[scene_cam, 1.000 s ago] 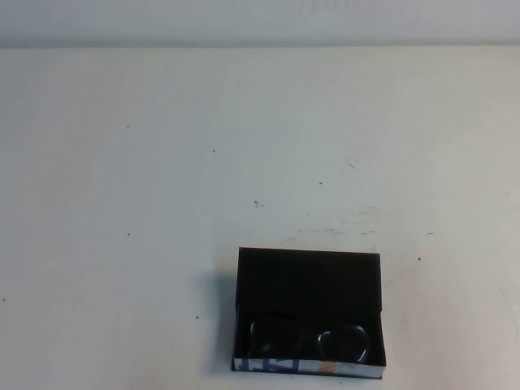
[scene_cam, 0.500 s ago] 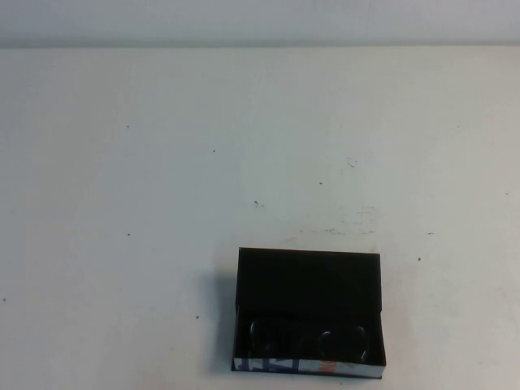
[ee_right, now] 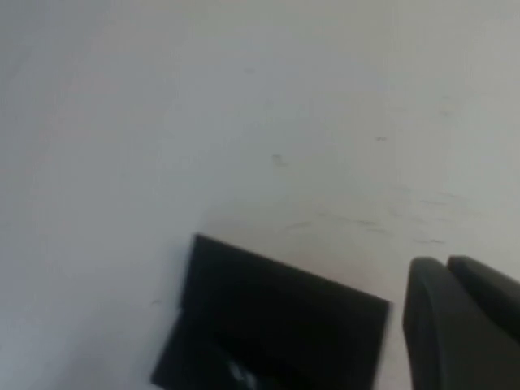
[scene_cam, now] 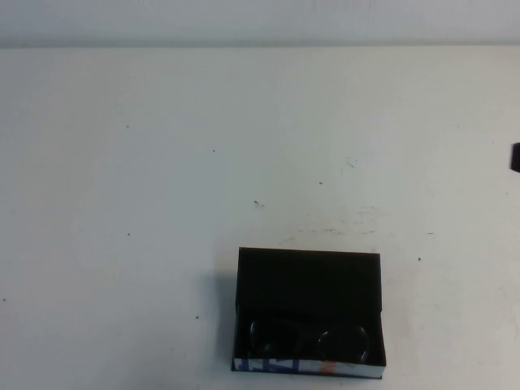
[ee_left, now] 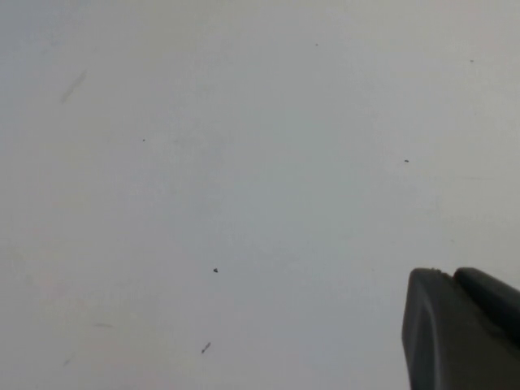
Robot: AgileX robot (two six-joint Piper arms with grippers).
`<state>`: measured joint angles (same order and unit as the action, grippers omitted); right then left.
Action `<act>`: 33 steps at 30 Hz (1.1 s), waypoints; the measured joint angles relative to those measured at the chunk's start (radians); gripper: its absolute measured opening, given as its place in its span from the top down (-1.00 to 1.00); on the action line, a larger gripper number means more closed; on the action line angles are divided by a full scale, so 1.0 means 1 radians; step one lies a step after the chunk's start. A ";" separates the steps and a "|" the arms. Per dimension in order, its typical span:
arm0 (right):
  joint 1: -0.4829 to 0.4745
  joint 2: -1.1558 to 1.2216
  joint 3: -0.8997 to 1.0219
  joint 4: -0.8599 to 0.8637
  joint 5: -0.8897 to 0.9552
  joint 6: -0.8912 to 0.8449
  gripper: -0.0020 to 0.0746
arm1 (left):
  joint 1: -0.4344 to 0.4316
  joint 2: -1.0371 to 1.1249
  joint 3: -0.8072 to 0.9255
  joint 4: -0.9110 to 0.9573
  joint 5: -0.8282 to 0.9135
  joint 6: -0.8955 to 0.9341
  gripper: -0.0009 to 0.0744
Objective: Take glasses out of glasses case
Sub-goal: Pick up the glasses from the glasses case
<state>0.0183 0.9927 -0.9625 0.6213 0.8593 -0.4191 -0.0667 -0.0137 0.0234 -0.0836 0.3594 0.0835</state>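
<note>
The black glasses case (scene_cam: 309, 280) lies open near the table's front edge, its white strip with blue and orange marks facing me. The black-rimmed glasses (scene_cam: 309, 341) lie inside it, at the front. A dark bit of my right arm (scene_cam: 515, 157) shows at the right edge of the high view, far to the right of and beyond the case. In the right wrist view my right gripper (ee_right: 445, 264) is shut and empty above the table beside the case (ee_right: 276, 317). My left gripper (ee_left: 449, 275) is shut and empty over bare table, and is out of the high view.
The white table (scene_cam: 162, 162) has small dark specks and faint scuffs (scene_cam: 333, 230) just beyond the case. A pale wall runs along the table's far edge.
A dark part of my right arm has come into the high view at its right edge. The case and the glasses have not moved.
</note>
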 joint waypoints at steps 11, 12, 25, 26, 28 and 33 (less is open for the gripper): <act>0.000 0.183 -0.064 0.728 0.111 -0.573 0.99 | 0.000 0.000 0.000 0.000 0.000 0.000 0.99; 0.000 0.191 -0.064 0.788 0.116 -0.614 0.99 | 0.000 0.000 0.000 0.000 0.000 0.000 0.99; 0.071 0.289 -0.325 0.326 0.253 -0.830 0.99 | 0.000 0.000 0.000 0.000 0.000 0.000 0.99; 0.102 0.289 -0.351 0.230 0.255 -0.795 0.99 | 0.000 0.000 0.000 0.000 0.000 0.000 0.99; 0.166 0.291 -0.384 0.069 0.255 -0.726 0.99 | 0.000 0.000 0.000 0.000 0.000 0.000 0.99; 0.337 0.326 -0.398 -0.174 0.286 -0.608 0.99 | 0.000 0.000 0.000 0.000 0.000 0.000 0.99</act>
<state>0.3552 1.3182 -1.3601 0.4469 1.1458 -1.0272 -0.0667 -0.0137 0.0234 -0.0836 0.3594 0.0835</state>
